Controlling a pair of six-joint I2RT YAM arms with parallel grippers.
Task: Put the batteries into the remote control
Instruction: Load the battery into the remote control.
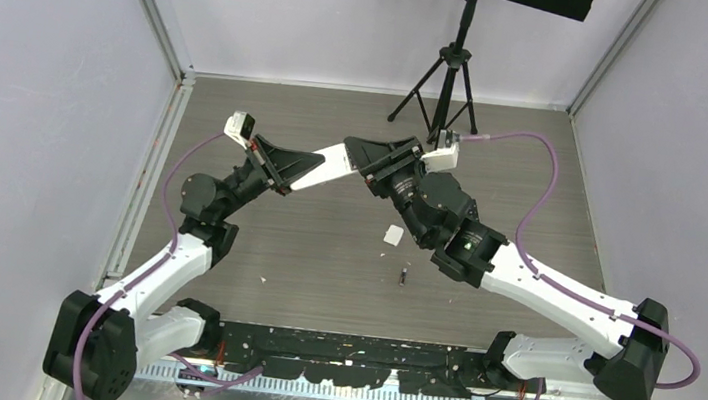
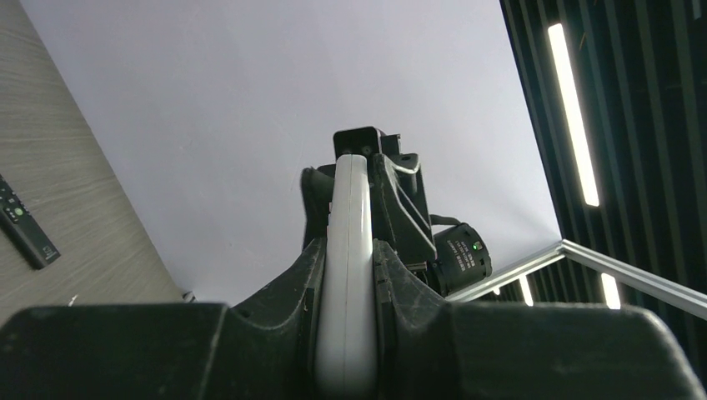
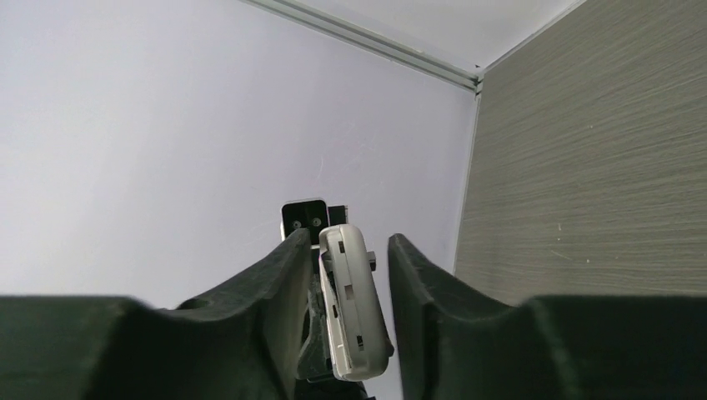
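A white remote control is held in the air over the table, between the two arms. My left gripper is shut on its sides, and the remote runs edge-on away from that camera. My right gripper is open around the remote's far end. Its left finger lies against the remote, while a gap shows at the right finger. The slotted inner side of the remote faces the right wrist view. One small dark battery lies on the table below. Other batteries are out of view.
A small white piece lies on the table beside the right arm. A black remote rests on the table in the left wrist view. A tripod stands at the back, and walls enclose the table on three sides.
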